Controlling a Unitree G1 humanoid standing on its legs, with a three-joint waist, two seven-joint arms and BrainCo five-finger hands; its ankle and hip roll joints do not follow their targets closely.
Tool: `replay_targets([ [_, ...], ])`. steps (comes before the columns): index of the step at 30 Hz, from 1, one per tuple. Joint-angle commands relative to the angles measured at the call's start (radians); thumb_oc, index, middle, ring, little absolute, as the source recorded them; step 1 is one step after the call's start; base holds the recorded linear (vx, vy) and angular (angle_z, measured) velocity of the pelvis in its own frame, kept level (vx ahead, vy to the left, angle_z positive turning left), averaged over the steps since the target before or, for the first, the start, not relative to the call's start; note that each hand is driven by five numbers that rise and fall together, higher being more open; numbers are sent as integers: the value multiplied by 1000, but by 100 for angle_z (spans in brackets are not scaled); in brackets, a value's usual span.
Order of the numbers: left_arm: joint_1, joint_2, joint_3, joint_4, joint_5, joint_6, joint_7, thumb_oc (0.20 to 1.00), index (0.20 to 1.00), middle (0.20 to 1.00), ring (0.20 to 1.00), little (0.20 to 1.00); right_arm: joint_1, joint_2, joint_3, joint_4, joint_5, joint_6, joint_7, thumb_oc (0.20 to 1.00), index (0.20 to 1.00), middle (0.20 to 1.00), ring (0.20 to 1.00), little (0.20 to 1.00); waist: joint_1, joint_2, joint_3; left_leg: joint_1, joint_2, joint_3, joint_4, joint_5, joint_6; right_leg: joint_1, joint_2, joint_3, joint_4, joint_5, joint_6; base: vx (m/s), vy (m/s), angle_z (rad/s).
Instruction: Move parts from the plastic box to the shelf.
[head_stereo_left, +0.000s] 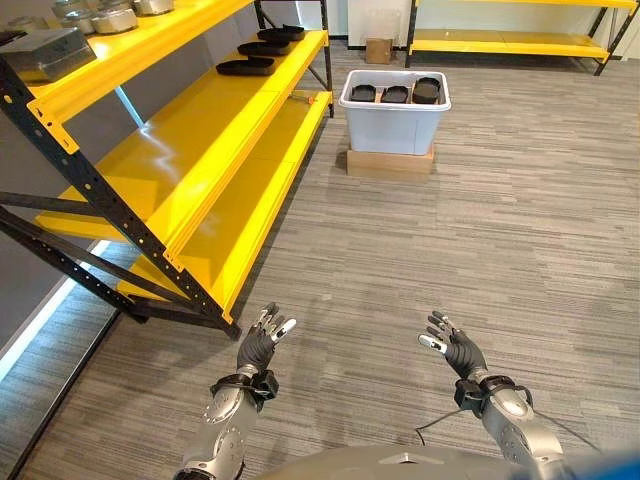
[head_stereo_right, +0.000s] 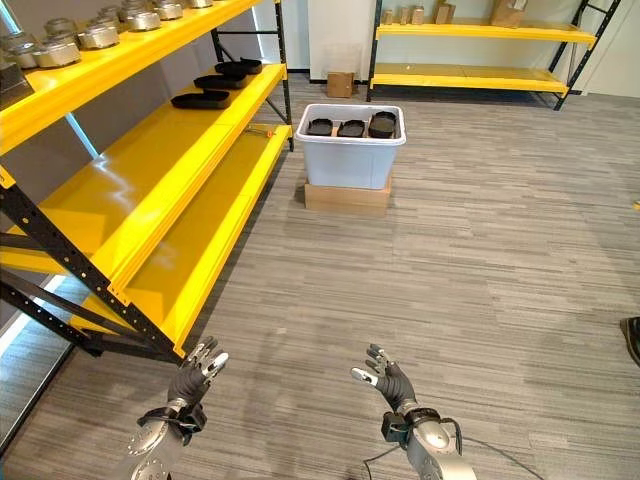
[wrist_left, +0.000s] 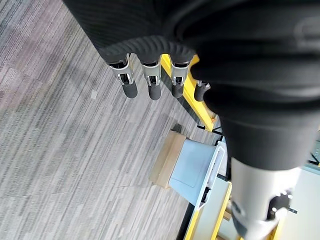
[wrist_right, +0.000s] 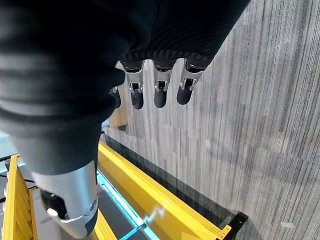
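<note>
The pale grey plastic box (head_stereo_left: 394, 112) sits on a flat cardboard slab (head_stereo_left: 389, 163) well ahead of the robot, across a stretch of grey striped floor, and that gap is what matters: neither hand can reach it from here. The flat black parts (head_stereo_left: 395, 93) lie side by side in the top of the box. The left hand (head_stereo_left: 262, 340) and the right hand (head_stereo_left: 452, 345) are both held low in front of the body, fingers loosely spread and holding nothing. The box lies straight ahead, roughly between the two, so I'd judge neither arm has a clear advantage yet.

The long yellow metal shelf rack (head_stereo_left: 205, 140) runs along the robot's left, its length pointing away toward the box, so the left arm is the nearer one to it. More black trays (head_stereo_left: 262, 50) already rest at the far end of its middle level.

How many parts are stacked inside the box is hard to tell; only the top layer shows. The rack's upper level is cut off at the edge.
</note>
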Motion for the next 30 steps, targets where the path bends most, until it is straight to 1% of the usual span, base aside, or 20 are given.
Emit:
replay_targets([
  [1, -28, 17, 20, -34, -47, -32, -6, 1000, 1000, 1000, 1000, 1000, -35, -14, 33, -18, 35, -31, 10, 1000, 1000, 1000, 1000, 1000, -5, -45, -35, 0, 110, -17, 4, -23, -85, 13, -96, 12, 11, -8, 111, 0, 0, 0],
  [18, -31, 23, 15, -31, -36, -31, -11, 1000, 1000, 1000, 1000, 1000, -43, -15, 40, -13, 34, -28, 16, 1000, 1000, 1000, 1000, 1000, -5, -41, -31, 0, 108, -23, 4, -25, -83, 11, -96, 12, 17, -13, 111, 0, 0, 0],
  [23, -28, 33, 23, -41, -27, -34, -10, 1000, 1000, 1000, 1000, 1000, -53, -19, 47, -8, 35, -23, 21, 1000, 1000, 1000, 1000, 1000, 2, -40, -26, -4, 109, -38, 16, -30, -83, 1, -92, 29, 32, -21, 105, 12, -28, -2],
  [24, -27, 36, 27, -42, -31, -35, -12, 1000, 1000, 1000, 1000, 1000, -57, -27, 54, -17, 31, -22, 29, 1000, 1000, 1000, 1000, 1000, 4, -44, -24, -9, 119, -39, 33, -33, -88, 2, -85, 31, 37, -29, 97, 37, -83, -5],
  [25, -27, 36, 27, -42, -31, -35, -12, 1000, 1000, 1000, 1000, 1000, -57, -27, 54, -17, 31, -22, 29, 1000, 1000, 1000, 1000, 1000, 4, -44, -24, -9, 119, -39, 34, -33, -88, 1, -84, 31, 37, -29, 97, 24, -146, -3],
  [26, -35, 39, 30, -40, -37, -36, -8, 1000, 1000, 1000, 1000, 1000, -69, -33, 59, -13, 32, -24, 31, 1000, 1000, 1000, 1000, 1000, 7, -50, -14, -27, 133, -47, 68, -34, -96, -4, -74, 30, 52, -42, 85, -3, -84, -1],
  [27, -35, 39, 30, -40, -37, -36, -8, 1000, 1000, 1000, 1000, 1000, -69, -33, 59, -13, 32, -24, 31, 1000, 1000, 1000, 1000, 1000, 7, -50, -15, -28, 133, -48, 70, -35, -96, -5, -73, 30, 53, -42, 85, -17, -194, 0],
  [28, -39, 37, 32, -39, -49, -39, -8, 1000, 1000, 1000, 1000, 1000, -71, -40, 60, -21, 33, -29, 33, 1000, 1000, 1000, 1000, 1000, 9, -58, 0, -53, 148, -63, 118, -31, -103, -13, -58, 35, 74, -57, 66, -15, -111, 2],
  [29, -40, 37, 32, -39, -49, -39, -8, 1000, 1000, 1000, 1000, 1000, -71, -40, 60, -21, 33, -29, 33, 1000, 1000, 1000, 1000, 1000, 9, -58, -1, -56, 148, -64, 120, -32, -104, -14, -58, 34, 75, -57, 65, -22, -254, 3],
  [30, -37, 29, 36, -46, -80, -36, -12, 1000, 1000, 1000, 1000, 1000, -63, -49, 52, -26, 30, -32, 33, 1000, 1000, 1000, 1000, 1000, 15, -69, 17, -96, 158, -94, 205, -5, -115, -16, -34, 45, 89, -70, 42, -10, -145, 3],
])
